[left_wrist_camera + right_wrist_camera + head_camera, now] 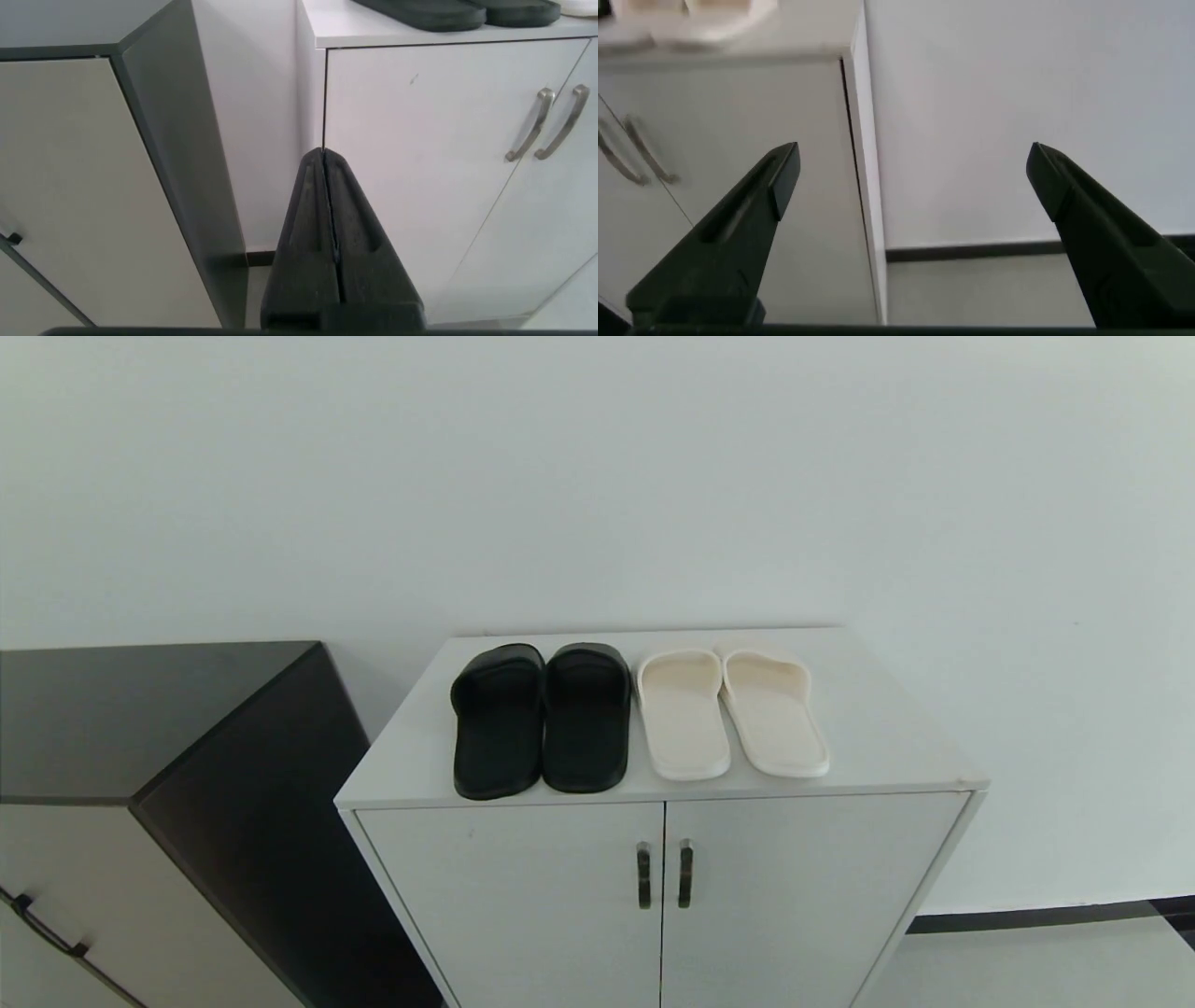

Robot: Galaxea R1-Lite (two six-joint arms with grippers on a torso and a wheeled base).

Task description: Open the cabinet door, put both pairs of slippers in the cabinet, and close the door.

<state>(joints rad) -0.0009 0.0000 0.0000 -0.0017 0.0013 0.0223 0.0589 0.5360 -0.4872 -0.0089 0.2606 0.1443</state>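
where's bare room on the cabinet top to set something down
Widest bare patch: cabinet top between the cream slippers and its right edge. Narrower strip left of the black slippers, thin band behind the toes by the wall. Middle crowded: pairs side by side.

So the left pair of slippers (523,728) sits just beside the right pair (738,714) on top of the cabinet (878,728), toes toward the wall (597,476) behind, and a second cabinet (159,728) stands just to its left.
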